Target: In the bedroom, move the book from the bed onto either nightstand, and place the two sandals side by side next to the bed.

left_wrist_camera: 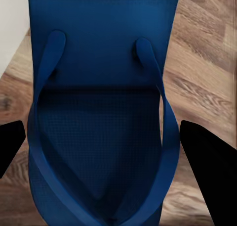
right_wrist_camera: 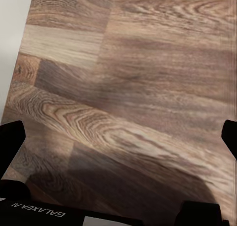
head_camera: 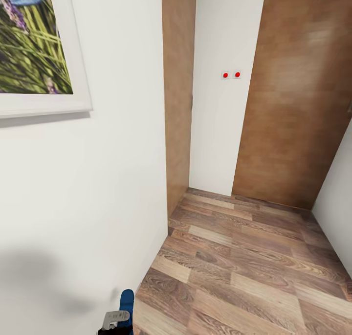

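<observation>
One bright blue rubber flip-flop sandal (left_wrist_camera: pixel 98 107) lay lengthwise between the left gripper's (left_wrist_camera: pixel 106 152) black fingers, which flanked it on both sides and appeared to hold it above the brown wood-plank floor (head_camera: pixel 244 256). The right gripper (right_wrist_camera: pixel 118 147) stood wide open and empty over the planks. The white wall (head_camera: pixel 107 178) carried one framed flower picture (head_camera: pixel 34 46), and the bed was out of sight.

Black fingers, grey hardware, white lettering

The left gripper (head_camera: pixel 116 321) shows a pale grey metal block with small dark screw holes above a black base. In the wrist views the fingers (left_wrist_camera: pixel 210 166) are plain matte black wedges; the right gripper (right_wrist_camera: pixel 118 137) body is black, lettered "GALAXEA AI" in white.
</observation>
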Robot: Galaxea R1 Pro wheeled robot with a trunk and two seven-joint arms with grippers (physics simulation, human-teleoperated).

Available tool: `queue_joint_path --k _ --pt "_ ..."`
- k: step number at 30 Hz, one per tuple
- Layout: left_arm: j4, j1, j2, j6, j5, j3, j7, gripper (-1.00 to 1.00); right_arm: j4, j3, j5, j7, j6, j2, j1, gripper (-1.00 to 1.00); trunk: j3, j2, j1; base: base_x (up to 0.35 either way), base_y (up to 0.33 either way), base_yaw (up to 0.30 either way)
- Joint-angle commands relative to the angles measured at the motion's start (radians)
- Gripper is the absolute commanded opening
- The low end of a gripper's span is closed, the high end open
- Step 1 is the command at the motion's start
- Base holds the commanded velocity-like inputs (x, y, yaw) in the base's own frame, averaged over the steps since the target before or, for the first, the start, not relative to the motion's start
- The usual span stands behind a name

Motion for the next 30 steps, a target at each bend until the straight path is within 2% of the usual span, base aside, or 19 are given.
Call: queue_joint_path --k 1,23,30 --pt "-0.001 0.000 -0.001 0.002 -0.008 0.008 -0.007 -1.00 0.000 -0.003 -0.009 0.005 0.010 0.000 -0.001 1.00 -0.001 0.000 0.000 0.000 0.000 -0.285" --pt "-0.001 0.000 -0.001 0.002 -0.008 0.008 -0.007 -1.00 0.000 -0.003 -0.009 0.005 0.010 0.000 -0.001 1.00 -0.001 0.000 0.000 0.000 0.000 -0.283" --pt "-0.001 0.000 -0.001 0.002 -0.008 0.009 -0.007 -1.00 0.000 -0.003 -0.009 0.006 0.010 0.000 -0.001 1.00 -0.001 0.000 0.000 0.201 0.066 -0.084"
